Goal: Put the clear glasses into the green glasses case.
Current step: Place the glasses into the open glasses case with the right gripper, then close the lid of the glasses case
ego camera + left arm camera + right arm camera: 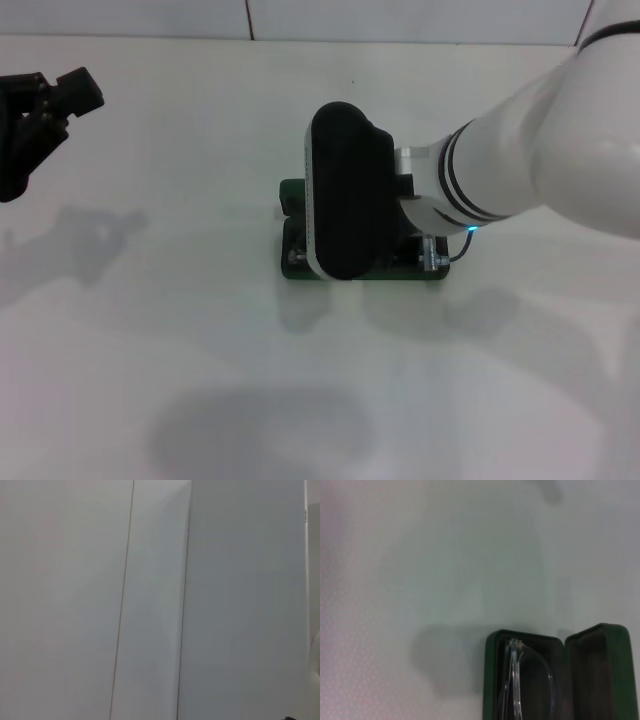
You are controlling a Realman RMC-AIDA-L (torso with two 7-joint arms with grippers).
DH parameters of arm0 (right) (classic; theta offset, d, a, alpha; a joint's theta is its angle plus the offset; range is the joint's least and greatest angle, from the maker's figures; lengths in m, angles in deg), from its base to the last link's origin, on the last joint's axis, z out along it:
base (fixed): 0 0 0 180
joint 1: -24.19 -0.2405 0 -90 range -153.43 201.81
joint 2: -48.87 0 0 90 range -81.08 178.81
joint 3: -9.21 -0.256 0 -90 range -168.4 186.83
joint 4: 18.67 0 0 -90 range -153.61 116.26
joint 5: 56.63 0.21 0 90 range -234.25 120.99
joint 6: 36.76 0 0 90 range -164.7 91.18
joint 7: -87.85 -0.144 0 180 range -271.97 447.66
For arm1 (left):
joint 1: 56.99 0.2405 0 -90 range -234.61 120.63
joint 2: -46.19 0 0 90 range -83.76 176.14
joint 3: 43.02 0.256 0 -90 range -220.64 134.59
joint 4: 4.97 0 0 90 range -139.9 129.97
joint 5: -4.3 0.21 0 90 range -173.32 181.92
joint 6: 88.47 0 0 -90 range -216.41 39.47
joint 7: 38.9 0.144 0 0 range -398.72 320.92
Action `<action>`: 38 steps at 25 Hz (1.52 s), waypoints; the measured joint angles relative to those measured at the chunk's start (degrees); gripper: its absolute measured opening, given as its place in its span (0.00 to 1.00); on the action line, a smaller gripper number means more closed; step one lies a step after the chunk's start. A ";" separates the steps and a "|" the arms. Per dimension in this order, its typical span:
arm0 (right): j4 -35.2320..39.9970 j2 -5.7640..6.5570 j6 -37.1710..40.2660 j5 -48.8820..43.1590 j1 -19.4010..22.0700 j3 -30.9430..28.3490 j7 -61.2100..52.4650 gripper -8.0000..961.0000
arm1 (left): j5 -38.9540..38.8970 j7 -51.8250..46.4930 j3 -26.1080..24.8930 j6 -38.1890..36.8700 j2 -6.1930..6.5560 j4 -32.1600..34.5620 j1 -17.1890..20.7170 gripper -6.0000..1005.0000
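Note:
The green glasses case [491,680] lies open on the white table, its lid [605,670] standing up beside the tray. In the right wrist view the clear glasses [512,680] rest inside the tray, the lens curving across the dark lining. In the head view my right gripper [340,190] hangs directly over the case [292,262] and covers most of it, so only the case's green edges show around it. My left gripper [45,100] is parked in the air at the far left, closed and holding nothing.
White table top [150,350] all around the case, with a white wall [150,600] behind it. The right arm [540,150] reaches in from the right side.

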 joint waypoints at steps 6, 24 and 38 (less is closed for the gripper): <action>2.78 0.00 1.25 -1.49 1.71 0.49 -0.38 0.17 | -0.04 0.02 0.00 0.00 0.09 0.11 0.00 0.04; 34.69 0.58 10.25 -2.24 27.84 -8.83 7.42 0.17 | -3.11 -6.60 0.00 0.04 0.63 -0.07 -2.02 0.04; 31.83 1.26 28.56 46.12 38.58 -59.21 29.55 0.18 | 6.05 -13.29 0.09 0.26 -5.61 -14.34 -12.53 0.05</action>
